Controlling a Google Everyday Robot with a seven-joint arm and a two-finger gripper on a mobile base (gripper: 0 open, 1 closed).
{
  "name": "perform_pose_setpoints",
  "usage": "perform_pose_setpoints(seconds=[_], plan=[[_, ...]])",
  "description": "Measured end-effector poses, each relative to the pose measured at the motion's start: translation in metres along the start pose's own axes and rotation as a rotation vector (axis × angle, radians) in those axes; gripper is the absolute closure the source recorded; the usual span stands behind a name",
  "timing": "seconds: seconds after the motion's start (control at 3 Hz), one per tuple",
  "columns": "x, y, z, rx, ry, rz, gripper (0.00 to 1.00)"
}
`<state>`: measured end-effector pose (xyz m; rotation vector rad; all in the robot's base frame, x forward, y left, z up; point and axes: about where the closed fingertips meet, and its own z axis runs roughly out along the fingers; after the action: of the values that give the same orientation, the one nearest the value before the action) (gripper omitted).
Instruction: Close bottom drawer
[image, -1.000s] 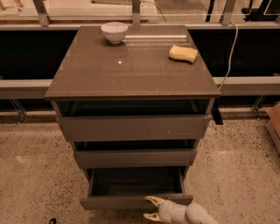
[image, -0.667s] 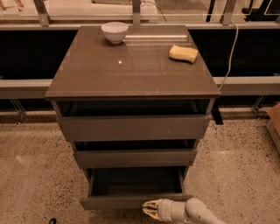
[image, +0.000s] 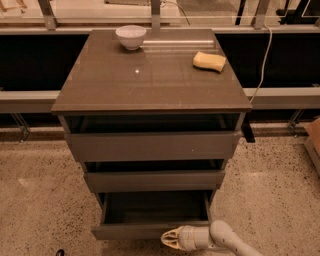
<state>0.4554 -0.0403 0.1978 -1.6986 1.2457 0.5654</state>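
The bottom drawer (image: 127, 231) is the narrowest of three grey-brown drawers in the cabinet (image: 150, 85). It stands pulled out, its dark inside open to view and its flat face panel low in the frame. My gripper (image: 166, 238) is white and points left, just in front of the right part of that face panel, at or very near it. Its arm comes in from the bottom right corner.
The middle drawer (image: 154, 180) and top drawer (image: 152, 146) also stand slightly out. A white bowl (image: 131, 36) and a yellow sponge (image: 209, 61) sit on the cabinet top. A cable (image: 262, 65) hangs at the right. A brown box edge (image: 314, 142) sits at far right on speckled floor.
My gripper has slid left along the front of the bottom drawer's face panel and dropped a little. The drawer looks as far out as before.
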Motion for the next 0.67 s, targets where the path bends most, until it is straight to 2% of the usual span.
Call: perform_pose_setpoints(seconds=[0.33, 0.67], plan=[[0.0043, 0.0036, 0.0036, 0.068, 0.004, -0.013, 1.0], [0.0062, 0.0033, 0.0032, 0.084, 0.009, -0.013, 1.0]])
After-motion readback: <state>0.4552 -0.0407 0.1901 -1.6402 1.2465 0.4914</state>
